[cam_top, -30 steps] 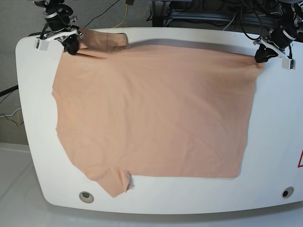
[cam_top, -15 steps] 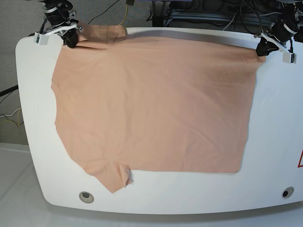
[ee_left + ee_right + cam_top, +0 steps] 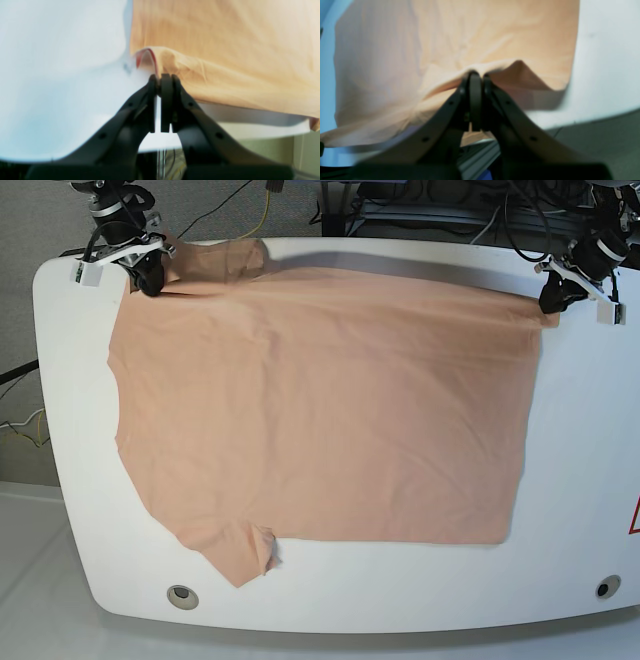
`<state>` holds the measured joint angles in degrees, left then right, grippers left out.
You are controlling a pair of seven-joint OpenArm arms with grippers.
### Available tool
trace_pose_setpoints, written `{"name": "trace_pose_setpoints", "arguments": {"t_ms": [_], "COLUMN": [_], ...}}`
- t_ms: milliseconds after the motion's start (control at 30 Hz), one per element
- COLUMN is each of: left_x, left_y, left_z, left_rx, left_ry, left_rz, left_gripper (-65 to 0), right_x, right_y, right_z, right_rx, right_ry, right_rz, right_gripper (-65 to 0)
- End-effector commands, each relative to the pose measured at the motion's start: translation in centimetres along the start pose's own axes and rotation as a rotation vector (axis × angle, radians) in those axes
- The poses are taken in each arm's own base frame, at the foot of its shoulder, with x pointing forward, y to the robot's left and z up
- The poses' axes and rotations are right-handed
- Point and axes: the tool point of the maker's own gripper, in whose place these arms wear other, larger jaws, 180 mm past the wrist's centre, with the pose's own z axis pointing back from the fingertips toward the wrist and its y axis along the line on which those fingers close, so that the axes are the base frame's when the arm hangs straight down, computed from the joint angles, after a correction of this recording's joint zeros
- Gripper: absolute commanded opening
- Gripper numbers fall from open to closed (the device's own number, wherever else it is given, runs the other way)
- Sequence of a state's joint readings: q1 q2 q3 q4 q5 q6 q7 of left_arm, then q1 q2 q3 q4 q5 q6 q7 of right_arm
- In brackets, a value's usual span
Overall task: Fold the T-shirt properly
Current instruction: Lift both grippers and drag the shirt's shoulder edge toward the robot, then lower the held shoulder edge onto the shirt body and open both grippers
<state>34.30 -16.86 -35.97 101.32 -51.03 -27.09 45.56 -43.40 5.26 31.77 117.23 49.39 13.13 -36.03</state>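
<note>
One peach T-shirt point(image 3: 320, 400) lies spread flat over most of the white counter point(image 3: 590, 480), its long axis running along the counter's length: the hem toward the counter's right end in the base view, the shoulders and sleeves toward the left end. Its far edge is held up along the counter's far edge, where both arms have it.

The left gripper point(image 3: 553, 295) is at the far right corner of the counter in the base view, its fingers point(image 3: 166, 82) closed tight on the far hem corner of the shirt; the left wrist view shows the cloth bunched up into the pinch and lifted well off the surface. The right gripper point(image 3: 147, 278) is at the far left corner, its fingers point(image 3: 475, 85) likewise closed on cloth at the far shoulder, beside the far sleeve that is bunched against the counter's far edge; the right wrist view shows a tent of fabric rising into the closed tips.

From both pairs of fingers the whole body of the shirt lies toward the near edge of the counter. So the coming move probably carries the held far edge across the shirt's short axis toward the near edge, both arms travelling together. Each is at its own end, neither nearer.

Count: one shirt, two grippers, and two round fittings near the counter's near edge.
</note>
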Motion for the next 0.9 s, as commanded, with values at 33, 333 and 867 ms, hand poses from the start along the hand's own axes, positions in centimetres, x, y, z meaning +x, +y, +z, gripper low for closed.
{"name": "trace_pose_setpoints", "arguments": {"t_ms": [33, 333, 867], "left_x": [2.7, 5.2, 7.7], "left_y": [-0.2, -0.3, -1.3], "left_z": [-0.3, -1.5, -2.9], "left_rx": [-0.008, -0.008, -0.032], "left_ry": [-0.069, -0.118, -0.167], "left_rz": [-0.044, -0.065, -0.065], "left_gripper": [-65.0, -65.0, -65.0], "right_x": [2.1, 4.2, 7.1], "right_y": [1.6, 3.5, 5.7], "right_z": [-0.8, -2.3, -4.3], "right_rx": [0.057, 0.119, 0.162], "right_ry": [-0.052, -0.097, -0.171], "right_rz": [0.011, 0.024, 0.087], "right_gripper": [-65.0, -65.0, -65.0]}}
